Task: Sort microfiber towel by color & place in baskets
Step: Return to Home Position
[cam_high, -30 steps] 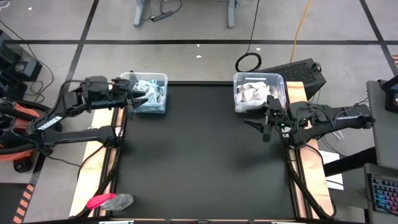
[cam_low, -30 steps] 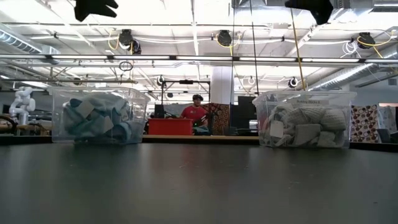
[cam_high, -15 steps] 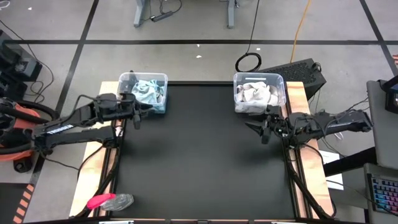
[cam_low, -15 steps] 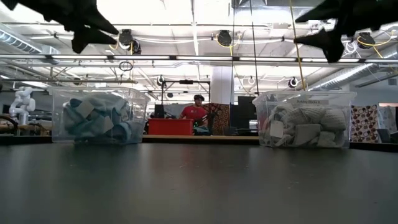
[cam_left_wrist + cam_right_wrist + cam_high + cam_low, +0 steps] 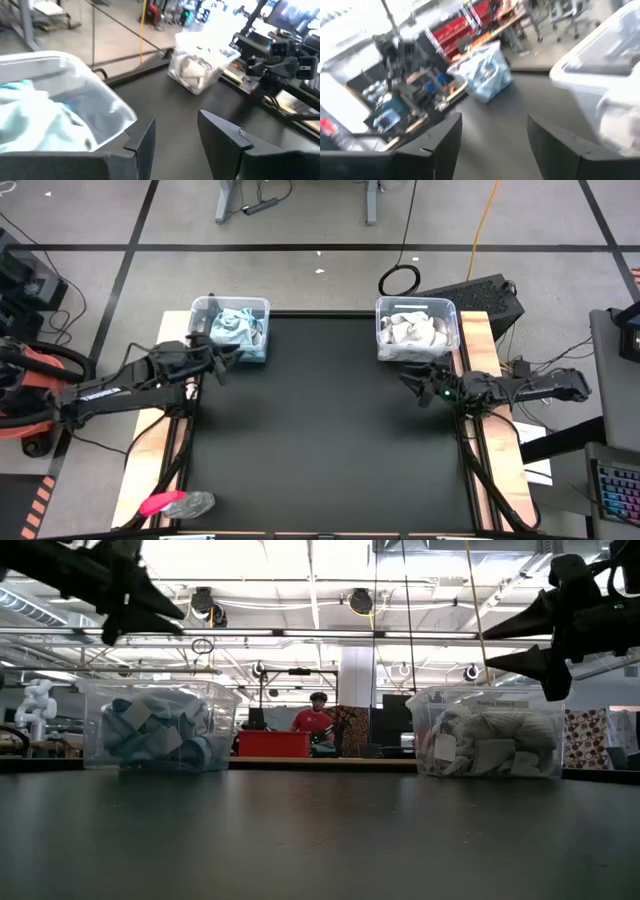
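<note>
Two clear baskets stand at the far edge of the black table top. The left basket (image 5: pixel 231 328) (image 5: pixel 160 725) (image 5: pixel 75 100) holds light teal-blue microfiber towels (image 5: pixel 234 330). The right basket (image 5: pixel 416 328) (image 5: pixel 490 732) holds pale grey-white towels (image 5: pixel 408 332). My left gripper (image 5: pixel 226 358) (image 5: pixel 172 612) (image 5: pixel 175 135) hovers open just on the near side of the left basket. My right gripper (image 5: pixel 408 384) (image 5: pixel 495 645) (image 5: pixel 492 132) hovers open near the right basket, pointing level toward the table's middle. Neither has anything between its fingers.
The black table top (image 5: pixel 330 440) lies bare between the baskets. A small pink-and-grey object (image 5: pixel 175 503) lies by the near left corner. Wooden side rails (image 5: pixel 490 470) run along both edges. A person (image 5: pixel 317 718) sits far behind the table.
Both arms have come down. My left gripper has sunk beside the teal basket and has rolled a little. My right gripper has sunk beside the right basket and rolled. The towels and baskets have stayed put.
</note>
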`<state>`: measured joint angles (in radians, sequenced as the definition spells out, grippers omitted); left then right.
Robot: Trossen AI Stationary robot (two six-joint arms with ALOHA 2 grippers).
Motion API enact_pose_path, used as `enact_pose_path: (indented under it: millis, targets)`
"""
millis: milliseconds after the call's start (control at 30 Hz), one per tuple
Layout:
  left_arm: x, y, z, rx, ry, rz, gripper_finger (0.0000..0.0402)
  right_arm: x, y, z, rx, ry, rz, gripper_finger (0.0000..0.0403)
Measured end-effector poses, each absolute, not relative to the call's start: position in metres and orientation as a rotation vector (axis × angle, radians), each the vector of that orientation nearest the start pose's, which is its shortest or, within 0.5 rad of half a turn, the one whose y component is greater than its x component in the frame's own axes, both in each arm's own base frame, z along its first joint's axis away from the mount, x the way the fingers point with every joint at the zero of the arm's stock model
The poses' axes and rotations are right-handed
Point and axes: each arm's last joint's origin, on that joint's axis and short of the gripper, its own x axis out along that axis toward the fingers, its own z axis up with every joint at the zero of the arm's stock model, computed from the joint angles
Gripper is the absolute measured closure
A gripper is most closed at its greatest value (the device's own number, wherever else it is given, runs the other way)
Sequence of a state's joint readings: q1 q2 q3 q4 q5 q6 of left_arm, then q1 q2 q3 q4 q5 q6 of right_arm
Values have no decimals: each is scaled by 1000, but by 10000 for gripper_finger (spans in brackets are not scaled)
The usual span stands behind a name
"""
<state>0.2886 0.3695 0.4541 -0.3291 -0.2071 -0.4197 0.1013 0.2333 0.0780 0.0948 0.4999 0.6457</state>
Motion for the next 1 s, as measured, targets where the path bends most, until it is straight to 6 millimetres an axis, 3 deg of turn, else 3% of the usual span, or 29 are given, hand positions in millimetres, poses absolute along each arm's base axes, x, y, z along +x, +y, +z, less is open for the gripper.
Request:
enact_pose_path:
  millis: [200,367,600,833,1000]
  targets:
    - [75,30,225,-479,166,598,249,96,-10,179,574,-141,-507,208]
    - [66,27,207,-534,83,583,249,89,-13,178,570,-146,-549,229]
    - [69,28,197,-539,94,577,249,87,-18,176,582,-144,-627,247]
    - [74,29,170,-578,164,605,249,87,-19,177,633,-164,-628,250]
    - [76,30,170,-560,131,603,249,87,-19,176,599,-145,-621,250]
